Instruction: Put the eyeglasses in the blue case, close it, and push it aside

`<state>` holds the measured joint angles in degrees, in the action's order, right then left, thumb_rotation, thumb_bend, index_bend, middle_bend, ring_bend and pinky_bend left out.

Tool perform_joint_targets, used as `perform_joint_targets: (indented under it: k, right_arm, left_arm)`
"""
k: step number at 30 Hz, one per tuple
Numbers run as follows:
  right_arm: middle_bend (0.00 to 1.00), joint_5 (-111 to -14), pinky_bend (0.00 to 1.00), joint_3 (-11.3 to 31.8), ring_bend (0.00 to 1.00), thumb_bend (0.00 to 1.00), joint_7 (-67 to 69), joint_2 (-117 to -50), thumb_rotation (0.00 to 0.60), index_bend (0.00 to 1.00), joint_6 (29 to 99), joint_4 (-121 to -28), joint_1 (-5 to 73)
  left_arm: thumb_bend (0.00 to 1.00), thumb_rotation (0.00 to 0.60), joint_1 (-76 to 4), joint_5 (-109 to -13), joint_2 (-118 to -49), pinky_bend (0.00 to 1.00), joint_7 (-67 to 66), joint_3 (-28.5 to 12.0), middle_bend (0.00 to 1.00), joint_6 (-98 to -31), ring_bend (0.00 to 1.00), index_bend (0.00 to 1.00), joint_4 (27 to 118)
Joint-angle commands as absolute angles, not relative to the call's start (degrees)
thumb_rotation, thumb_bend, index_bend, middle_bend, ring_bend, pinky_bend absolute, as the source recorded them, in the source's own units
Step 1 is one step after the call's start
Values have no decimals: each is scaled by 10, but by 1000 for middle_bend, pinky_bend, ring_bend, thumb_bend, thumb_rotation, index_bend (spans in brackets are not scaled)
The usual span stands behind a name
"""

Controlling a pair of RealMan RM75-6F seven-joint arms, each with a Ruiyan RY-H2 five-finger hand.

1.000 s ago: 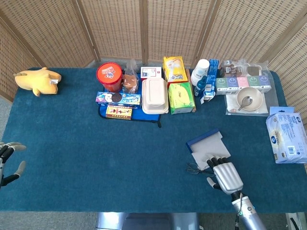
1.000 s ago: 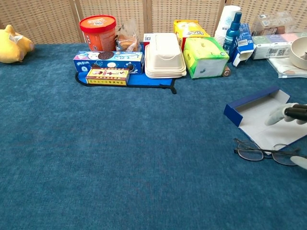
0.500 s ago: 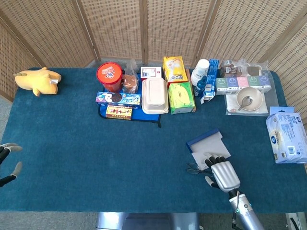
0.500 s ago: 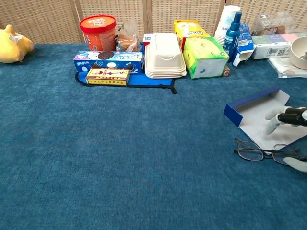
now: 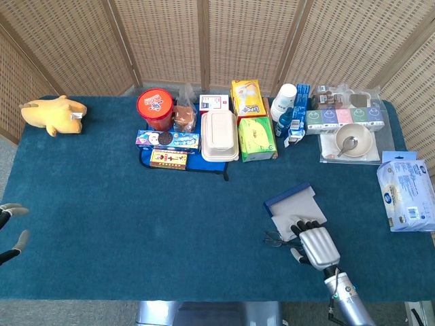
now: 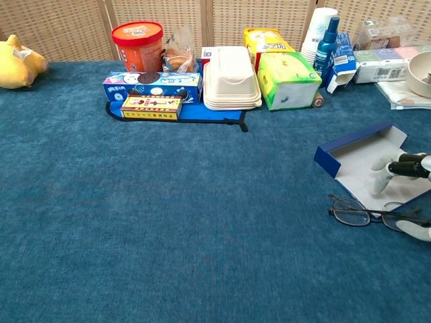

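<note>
The eyeglasses [image 6: 367, 214] lie flat on the blue cloth just in front of the open blue case [image 6: 363, 158], which shows its white inside. From above, the eyeglasses [image 5: 275, 238] sit left of my right hand [image 5: 316, 246], and the case [image 5: 293, 204] lies beyond it. In the chest view my right hand [image 6: 409, 195] hovers over the right end of the glasses, fingertips [image 6: 384, 176] over the case flap and thumb below the frame; it grips nothing that I can see. Only part of my left hand [image 5: 10, 234] shows, fingers apart, at the table's far left edge.
Snack boxes [image 5: 168, 140], a red tub [image 5: 155, 109], a white clamshell box [image 5: 219, 136] and green tissue box [image 5: 256, 138] line the back. A bowl with spoon [image 5: 352, 140] and wipes pack [image 5: 406, 187] lie at right. A yellow plush [image 5: 53, 114] is far left.
My right hand has moved slightly to the left and lowered over the glasses' right end. My left hand slid further out of frame. Glasses and case have not moved.
</note>
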<state>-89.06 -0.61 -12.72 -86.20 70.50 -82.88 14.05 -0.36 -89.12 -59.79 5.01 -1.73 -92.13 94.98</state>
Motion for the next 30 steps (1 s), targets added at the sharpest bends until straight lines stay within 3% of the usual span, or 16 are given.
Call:
perform_joint_targets:
  k: [1,30]
  right_arm:
    - [214,-891,300,-6,253,328,-119,-863,600,362,703,-819,144]
    - [239,-876,345,-6,277,345,-67,-868,600,463,700,-770,151]
  left_arm:
    - [347,599,-2,-891,-599,219,52,-18,324,-923,296,336,949]
    - [346,599,5,-893,-602,224,64,-22,323,-938,297,336,939]
